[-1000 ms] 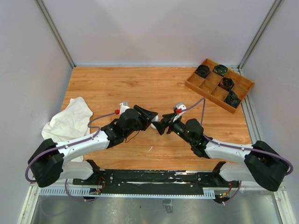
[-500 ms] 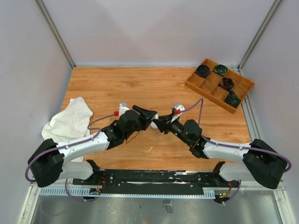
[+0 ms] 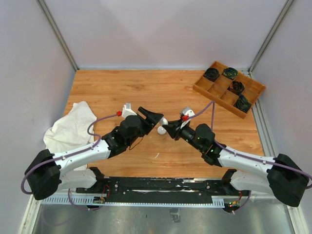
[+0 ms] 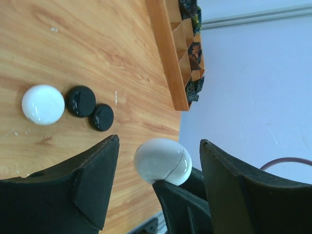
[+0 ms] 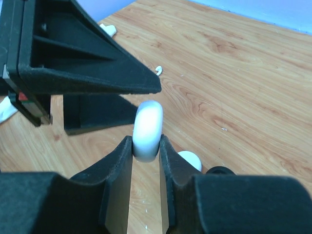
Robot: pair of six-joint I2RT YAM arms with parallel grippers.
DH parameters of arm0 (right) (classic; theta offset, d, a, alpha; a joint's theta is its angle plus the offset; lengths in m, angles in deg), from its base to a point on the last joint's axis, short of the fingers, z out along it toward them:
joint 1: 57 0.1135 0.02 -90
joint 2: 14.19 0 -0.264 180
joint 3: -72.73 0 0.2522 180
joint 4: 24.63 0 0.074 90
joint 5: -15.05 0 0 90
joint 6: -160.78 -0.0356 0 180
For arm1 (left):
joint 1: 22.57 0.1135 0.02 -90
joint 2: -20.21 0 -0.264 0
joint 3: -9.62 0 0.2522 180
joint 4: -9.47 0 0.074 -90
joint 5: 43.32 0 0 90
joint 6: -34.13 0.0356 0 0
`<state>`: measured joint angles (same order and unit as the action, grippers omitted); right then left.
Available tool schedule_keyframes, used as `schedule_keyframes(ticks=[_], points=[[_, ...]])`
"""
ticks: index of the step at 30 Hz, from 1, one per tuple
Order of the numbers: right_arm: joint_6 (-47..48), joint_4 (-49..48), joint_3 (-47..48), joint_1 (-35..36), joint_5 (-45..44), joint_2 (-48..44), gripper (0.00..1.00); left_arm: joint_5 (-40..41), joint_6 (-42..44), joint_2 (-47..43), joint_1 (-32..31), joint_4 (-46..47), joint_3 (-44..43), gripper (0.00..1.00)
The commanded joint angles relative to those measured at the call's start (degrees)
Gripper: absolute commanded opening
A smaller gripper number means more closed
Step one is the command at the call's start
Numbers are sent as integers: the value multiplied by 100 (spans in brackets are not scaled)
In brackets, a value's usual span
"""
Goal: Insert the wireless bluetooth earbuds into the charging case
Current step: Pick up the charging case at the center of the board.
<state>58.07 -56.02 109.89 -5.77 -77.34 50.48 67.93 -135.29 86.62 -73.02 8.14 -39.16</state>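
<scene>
A white round charging case (image 5: 147, 127), closed, is held on edge above the table, and my right gripper (image 5: 145, 141) is shut on its lower part. From the left wrist the same case (image 4: 162, 161) sits between the spread fingers of my left gripper (image 4: 159, 144), which is open and clear of it on both sides. In the top view the two grippers meet at mid-table, left gripper (image 3: 155, 117), right gripper (image 3: 165, 129), with the case (image 3: 161, 130) between them. A tiny white stemmed earbud (image 5: 159, 69) lies on the wood beyond.
On the table lie a second white puck (image 4: 43, 104) and two black pucks (image 4: 80, 101) (image 4: 101, 117). A wooden compartment tray (image 3: 201, 87) with dark items stands at the back right. A white cloth (image 3: 70, 127) lies at the left edge.
My right gripper has closed on the white case. My left gripper's jaws have spread off it and shifted slightly up and back.
</scene>
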Motion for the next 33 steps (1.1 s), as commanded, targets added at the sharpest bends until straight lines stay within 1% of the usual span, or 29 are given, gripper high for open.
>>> schedule_keyframes(ticks=[1,4,8,13,15,17,20,25,29,33], points=[[681,1113,439,-233,591,-490,1,296,1698,-317,-43,394,-59,72],[949,1932,713,-527,1205,-788,1,206,2772,-492,-43,575,-46,73],[1407,3329,1236,-864,1995,-1030,1,-136,4262,-750,-43,784,34,75],[1989,4625,1910,-997,2589,-1084,1,-1025,5771,-969,-42,1008,138,74],[2163,4985,2132,-996,2743,-1045,1,-1512,6317,-981,-43,1035,146,71],[2312,5251,2324,-1000,2941,-1014,1,-1980,6813,-1002,-43,1041,139,71],[2603,5654,2656,-1011,3104,-968,1,-2518,7371,-1029,-43,1025,132,71],[2998,6357,3119,-1048,3449,-835,1,-3126,8071,-1203,-43,924,151,71],[3205,6795,3368,-1056,3709,-717,1,-3523,8405,-1313,-43,717,114,68],[3395,7050,3540,-1061,4027,-606,1,-3895,8477,-1345,-43,630,86,64]])
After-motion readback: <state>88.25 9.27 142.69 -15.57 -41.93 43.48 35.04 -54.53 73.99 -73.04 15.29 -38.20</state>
